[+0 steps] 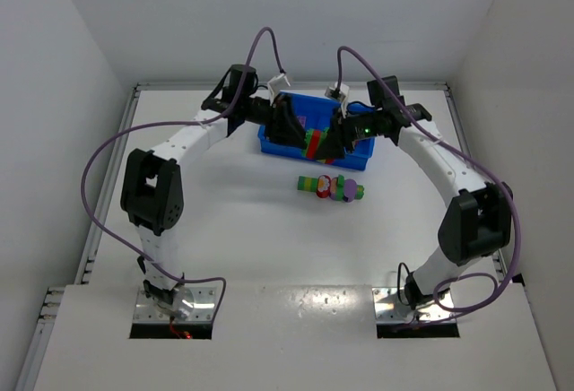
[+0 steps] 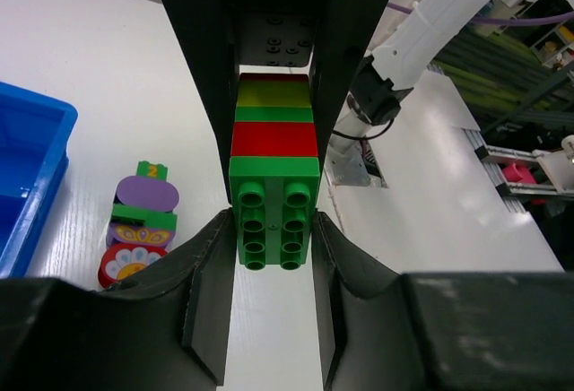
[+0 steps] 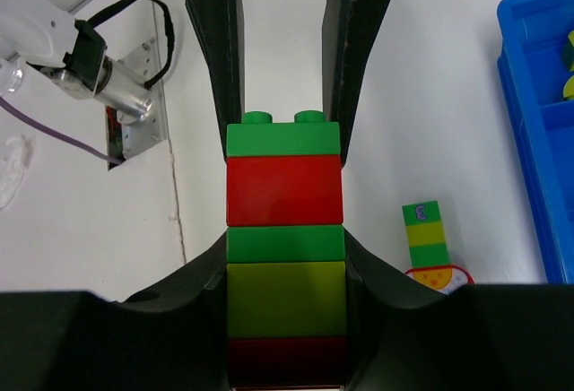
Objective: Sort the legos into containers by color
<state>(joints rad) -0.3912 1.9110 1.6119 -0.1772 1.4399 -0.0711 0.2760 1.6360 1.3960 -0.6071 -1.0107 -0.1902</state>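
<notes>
Clamping opposite ends of one striped stick [image 1: 314,142], the left gripper [image 1: 299,131] and the right gripper [image 1: 339,138] both have their jaws clenched on it by the near edge of the blue tray [image 1: 269,143]. The tray sits toward the far edge of the table [image 1: 269,247]. Green, red, green, yellow and dark red bands run along the stick, and other legos [image 1: 330,187] lie on the table just off the tray's near edge.

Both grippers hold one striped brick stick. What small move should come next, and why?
The left gripper is shut on the end green brick of the green, red and yellow plastic brick stick; the right gripper is shut on its other end. So probably bend them apart to snap that brick off for sorting.
</notes>
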